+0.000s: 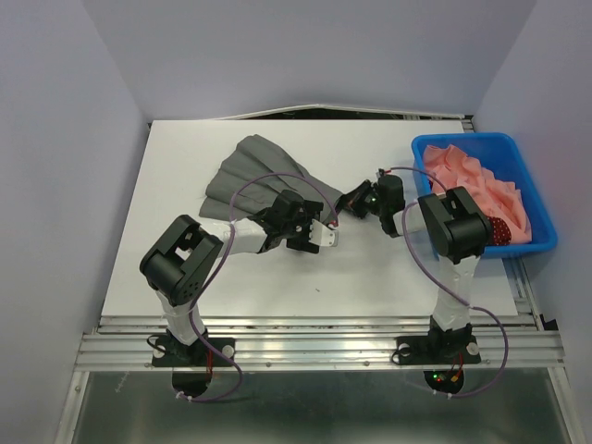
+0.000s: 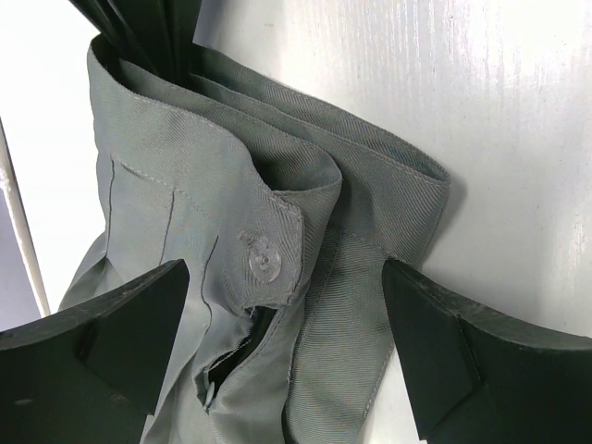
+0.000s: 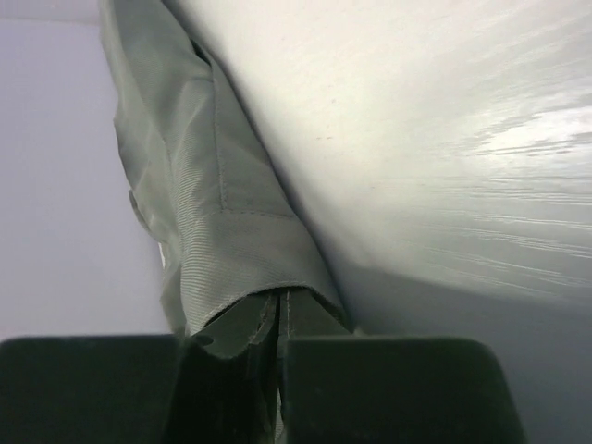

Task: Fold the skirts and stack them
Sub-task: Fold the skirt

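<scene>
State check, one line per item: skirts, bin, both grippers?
grey skirt: unfolded, fanned out on the table, waistband end pinched.
left gripper: open, jaws either side of the waistband button, holding nothing.
right gripper: shut on the grey skirt's waistband edge.
blue bin: holds pink cloth and the dark red dotted skirt.
dark red dotted skirt: bunched in the bin's near corner, mostly hidden.

The left end effector [image 2: 285, 274] stands wide open, its dark fingers [image 2: 111, 342] at the lower corners of the frame. Between them lies the grey skirt's [image 2: 148, 176] bunched waistband [image 2: 305, 185] with its clear button [image 2: 263, 262], on the white desk [image 2: 499, 120].
</scene>
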`<action>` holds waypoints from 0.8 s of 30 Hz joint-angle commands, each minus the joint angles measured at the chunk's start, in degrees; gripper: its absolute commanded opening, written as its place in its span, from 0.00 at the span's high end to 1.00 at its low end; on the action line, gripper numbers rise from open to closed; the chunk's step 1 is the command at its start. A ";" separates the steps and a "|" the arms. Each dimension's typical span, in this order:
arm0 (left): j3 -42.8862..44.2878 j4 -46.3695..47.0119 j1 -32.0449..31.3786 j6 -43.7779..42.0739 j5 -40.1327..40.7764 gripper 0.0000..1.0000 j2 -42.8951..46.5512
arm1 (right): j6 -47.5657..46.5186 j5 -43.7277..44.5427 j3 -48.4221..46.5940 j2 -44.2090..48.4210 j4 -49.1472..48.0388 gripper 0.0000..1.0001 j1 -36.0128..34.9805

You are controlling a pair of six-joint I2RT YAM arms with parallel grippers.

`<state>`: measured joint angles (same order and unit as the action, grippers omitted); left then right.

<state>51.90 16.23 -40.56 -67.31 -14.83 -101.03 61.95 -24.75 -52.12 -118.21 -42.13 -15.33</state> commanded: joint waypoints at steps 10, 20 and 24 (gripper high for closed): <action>2.15 -4.18 -0.40 -1.24 -1.52 0.01 -0.39 | 7.39 2.43 0.61 -4.66 2.75 0.99 3.03; 17.26 -31.13 1.70 6.47 -20.58 0.23 10.50 | 4.32 2.08 -0.97 -5.19 6.80 0.99 3.03; 21.92 -29.25 3.02 18.06 -22.71 0.38 9.55 | 4.05 2.08 -0.97 -5.10 7.24 0.99 3.03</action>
<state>69.28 -9.26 -38.63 -59.55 -31.46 -93.01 65.56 -24.60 -52.75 -120.49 -41.08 -13.80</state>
